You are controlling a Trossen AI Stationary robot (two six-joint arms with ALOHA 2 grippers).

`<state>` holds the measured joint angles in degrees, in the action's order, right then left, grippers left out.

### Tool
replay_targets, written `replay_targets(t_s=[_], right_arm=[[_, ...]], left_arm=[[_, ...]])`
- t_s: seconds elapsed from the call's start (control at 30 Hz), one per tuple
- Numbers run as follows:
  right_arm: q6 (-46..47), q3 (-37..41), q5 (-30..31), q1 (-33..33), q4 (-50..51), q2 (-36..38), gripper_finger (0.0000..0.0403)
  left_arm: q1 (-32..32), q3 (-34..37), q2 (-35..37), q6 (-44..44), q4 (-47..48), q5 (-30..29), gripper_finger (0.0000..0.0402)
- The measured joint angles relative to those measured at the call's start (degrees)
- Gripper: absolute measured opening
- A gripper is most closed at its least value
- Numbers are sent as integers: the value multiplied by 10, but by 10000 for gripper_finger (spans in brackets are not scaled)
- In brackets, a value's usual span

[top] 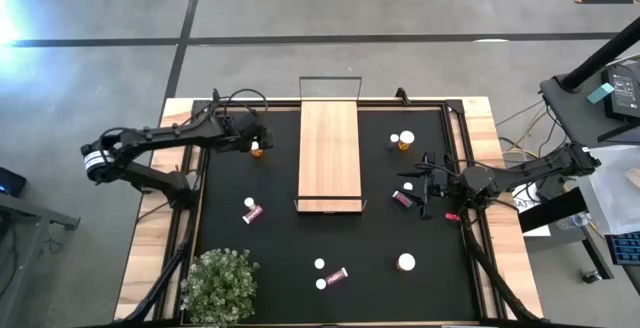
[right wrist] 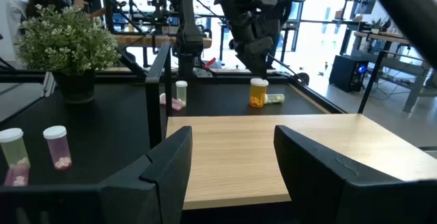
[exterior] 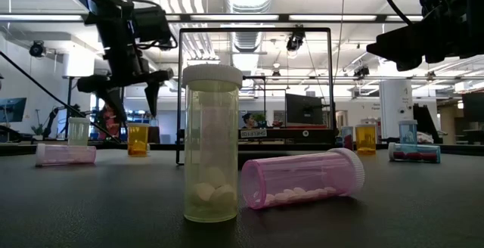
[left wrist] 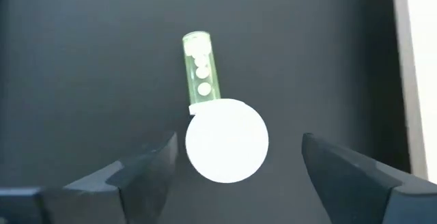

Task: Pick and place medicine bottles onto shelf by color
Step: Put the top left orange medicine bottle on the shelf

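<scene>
Left gripper [top: 256, 140] hangs spread wide directly above an upright amber-orange plastic medicine bottle with a white cap [top: 257, 149], whose cap sits between the two dark fingers [left wrist: 147, 173] in the left wrist view, gripping nothing as yet. Just past that bottle, away from the gripper, a slim pale-green bottle [left wrist: 202, 70] lies on its side. Beside the gripper stands the long light-wood shelf with thin black wire ends [top: 329, 153], and its board looks bare, so by my reading the sorting has hardly begun and every bottle is left to place. Right gripper [top: 428, 186] waits on the shelf's far side, its fingers part-way apart and empty, with a pink bottle [top: 401, 199] close beside it and another amber bottle [top: 405, 141] near. More pink and pale bottles lie scattered across the black mat [top: 380, 258], well in front of the left gripper. A small leafy potted plant [top: 219, 286] sits at the mat's corner; nothing seems to block the descent.
</scene>
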<state>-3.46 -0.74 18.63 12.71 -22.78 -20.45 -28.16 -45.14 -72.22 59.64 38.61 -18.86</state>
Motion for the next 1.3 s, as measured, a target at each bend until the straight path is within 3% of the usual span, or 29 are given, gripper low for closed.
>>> replay_targets(t_s=[0.3,0.63,0.77,1.1,1.3], right_arm=[[0,0,0,0,0,0,199],[0,0,0,0,0,0,199],[0,0,0,0,0,0,199],[0,0,0,0,0,0,199],[0,0,0,0,0,0,199]], left_arm=[[0,3,-37,-5,-7,-16,384],[0,2,-96,-19,-24,-32,391],[0,2,-111,-20,-28,-34,366],[0,2,-114,-21,-47,-42,253],[0,2,-115,-21,-48,-45,218]])
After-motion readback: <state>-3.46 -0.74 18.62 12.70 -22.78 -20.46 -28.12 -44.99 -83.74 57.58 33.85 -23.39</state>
